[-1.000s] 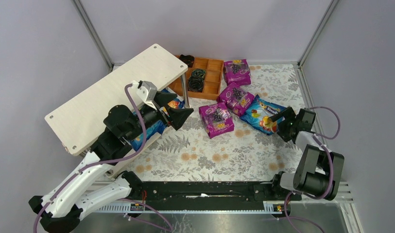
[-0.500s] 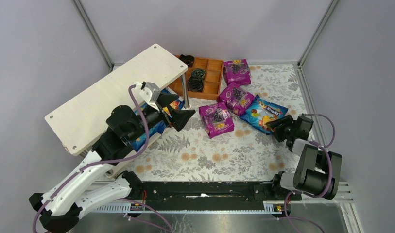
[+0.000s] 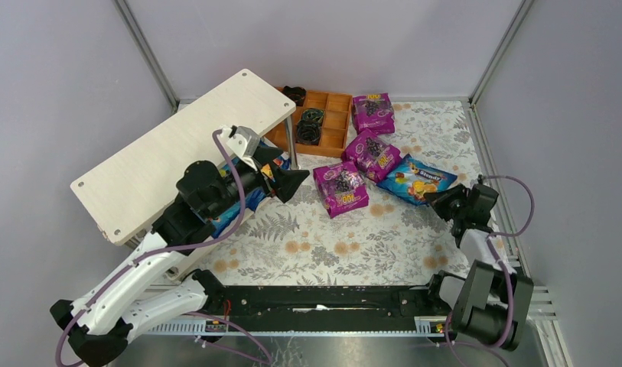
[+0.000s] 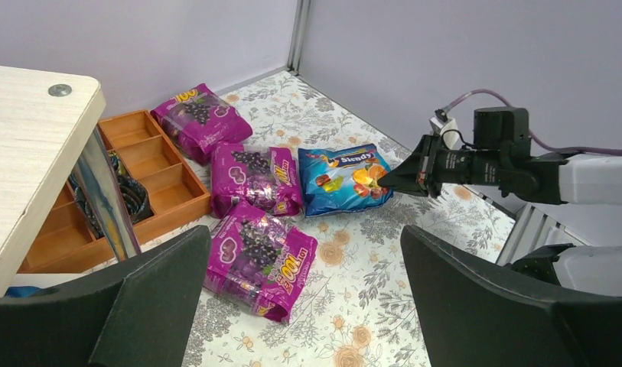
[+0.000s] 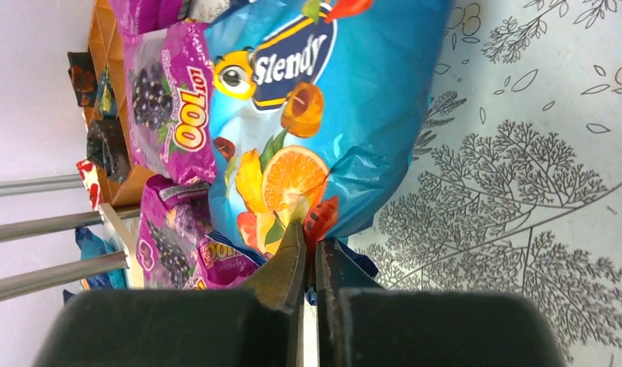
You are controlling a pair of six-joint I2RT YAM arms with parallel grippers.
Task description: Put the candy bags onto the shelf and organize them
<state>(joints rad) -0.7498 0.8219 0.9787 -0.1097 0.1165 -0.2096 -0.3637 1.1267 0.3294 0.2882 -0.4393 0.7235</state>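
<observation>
The right gripper (image 5: 307, 222) has its two fingers pressed together on the near rim of the glossy blue fruit-candy bag (image 3: 418, 180), which lies tilted, its gripped side raised off the flowered table near its right edge, touching a magenta-purple grape bag (image 3: 372, 153). The bite looks shallow, on slick film only. Lifted fast, the packet could slide out, or drag that neighbour along with it. The left gripper (image 3: 288, 182) hangs with its fingers wide apart and empty at the right end of the pale two-tier wooden shelf (image 3: 177, 145). It stands in the likely path there, so a carry toward the boards could knock it.
</observation>
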